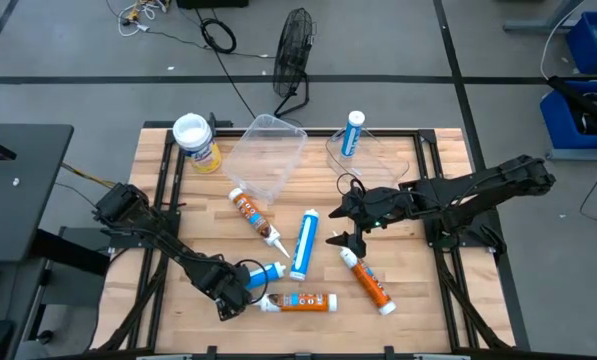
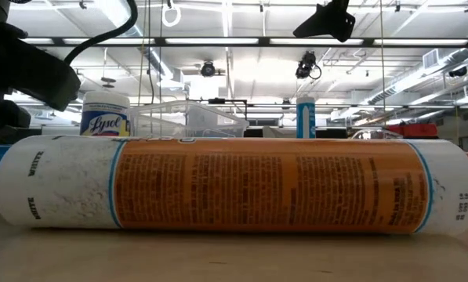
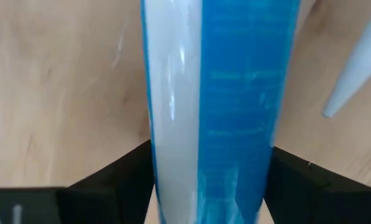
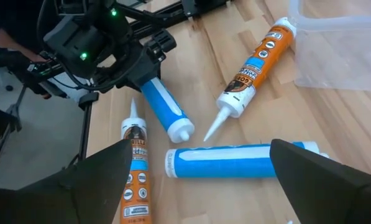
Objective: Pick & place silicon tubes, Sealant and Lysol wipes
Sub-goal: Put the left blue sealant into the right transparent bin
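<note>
A blue-and-white silicone tube [image 1: 265,272] lies near the table's front left. My left gripper [image 1: 233,288] points down over its rear part, shut on it. An orange sealant tube [image 1: 303,300] lies just in front of it. A second blue tube [image 1: 303,243] and two more orange tubes [image 1: 253,215] [image 1: 368,282] lie mid-table. The yellow Lysol wipes canister [image 1: 196,142] stands at the far left. My right gripper [image 1: 340,225] hangs open above the table's middle, touching nothing. My left gripper takes the blue tube's round body [image 3: 210,155] between its two fingers [image 3: 120,183], one on each long side. The fingers come from above, pointing down, and lie across the tube. The tube's capped end [image 4: 180,130] sticks out beyond the gripper and seems to rest on the table.
Two clear plastic bins [image 1: 263,155] [image 1: 363,155] stand at the far side, and a blue tube [image 1: 353,132] stands upright in the right one. A black fan [image 1: 293,50] and blue crates [image 1: 588,60] stand on the floor beyond the table.
</note>
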